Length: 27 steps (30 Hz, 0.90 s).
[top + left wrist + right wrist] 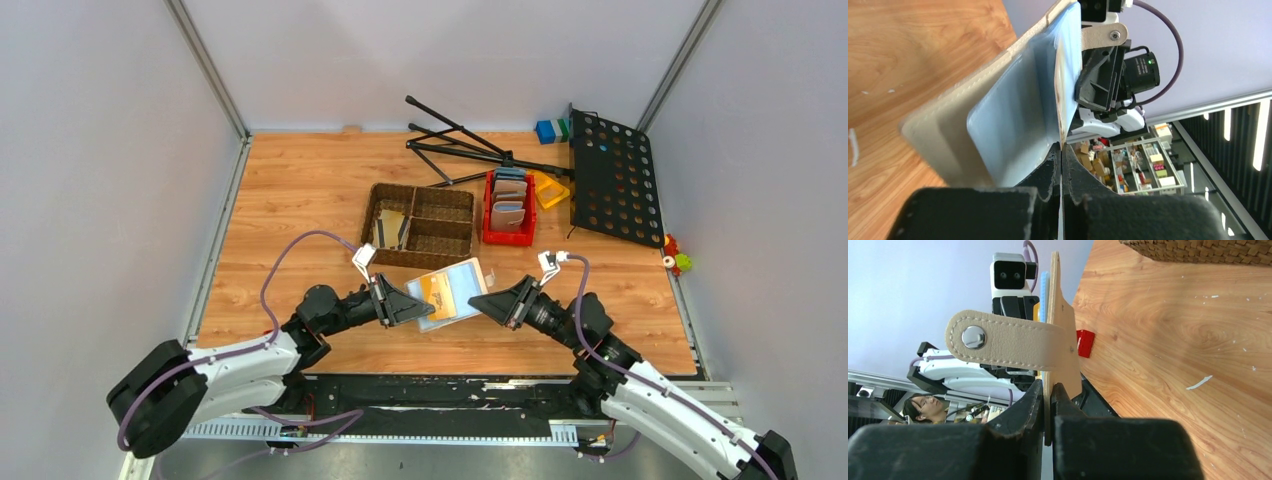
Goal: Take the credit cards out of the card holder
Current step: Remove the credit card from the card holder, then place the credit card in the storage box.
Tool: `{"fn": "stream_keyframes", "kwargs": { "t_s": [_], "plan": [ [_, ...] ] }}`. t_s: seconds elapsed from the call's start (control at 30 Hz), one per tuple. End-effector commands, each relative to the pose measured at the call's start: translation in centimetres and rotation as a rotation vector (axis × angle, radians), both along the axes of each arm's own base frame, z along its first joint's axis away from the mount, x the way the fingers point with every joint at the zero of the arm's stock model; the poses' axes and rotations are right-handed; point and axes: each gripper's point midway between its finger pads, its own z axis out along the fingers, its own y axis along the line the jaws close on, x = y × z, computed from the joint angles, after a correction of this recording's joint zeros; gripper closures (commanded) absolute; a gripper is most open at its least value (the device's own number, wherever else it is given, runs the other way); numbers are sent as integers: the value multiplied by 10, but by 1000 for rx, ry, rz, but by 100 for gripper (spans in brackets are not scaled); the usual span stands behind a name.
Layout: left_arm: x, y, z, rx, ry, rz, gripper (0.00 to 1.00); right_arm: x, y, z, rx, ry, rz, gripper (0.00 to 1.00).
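Left gripper (428, 308): jaws pinched on tan-gold credit card (437, 293) edge. Right gripper (478, 303): jaws clamped on card holder (464, 283) rim. Woven basket (371, 207) near, beyond holder, on worktop (300, 190).

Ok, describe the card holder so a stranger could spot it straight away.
On the wooden table, look just on the arms' side of the woven basket. The card holder is held open there between the left gripper and right gripper. Unlike the wallets in the red bin, it shows a pale blue inside with a tan-gold card.
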Motion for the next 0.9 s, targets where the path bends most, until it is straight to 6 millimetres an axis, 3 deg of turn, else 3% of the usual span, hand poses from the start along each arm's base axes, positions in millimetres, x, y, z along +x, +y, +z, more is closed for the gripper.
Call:
{"fn": "stream_keyframes", "kwargs": {
  "t_s": [0.0, 0.13, 0.27, 0.47, 0.63, 0.87],
  "plan": [
    [8, 14, -9, 56, -30, 52, 100, 5, -8, -4, 4, 8, -57, 100],
    [20, 29, -12, 116, -43, 101, 100, 11, -20, -12, -24, 37, -135, 100],
    [43, 55, -30, 311, -13, 202, 100, 17, -35, -28, -88, 64, -220, 100],
    [89, 85, -29, 582, -63, 285, 100, 18, -40, -39, -154, 64, -231, 100],
    [136, 117, -37, 958, -96, 352, 100, 18, -40, -40, -201, 37, -223, 100],
    [184, 124, -49, 1183, -147, 320, 100, 16, -45, -41, -267, -2, -216, 100]
  ]
}}
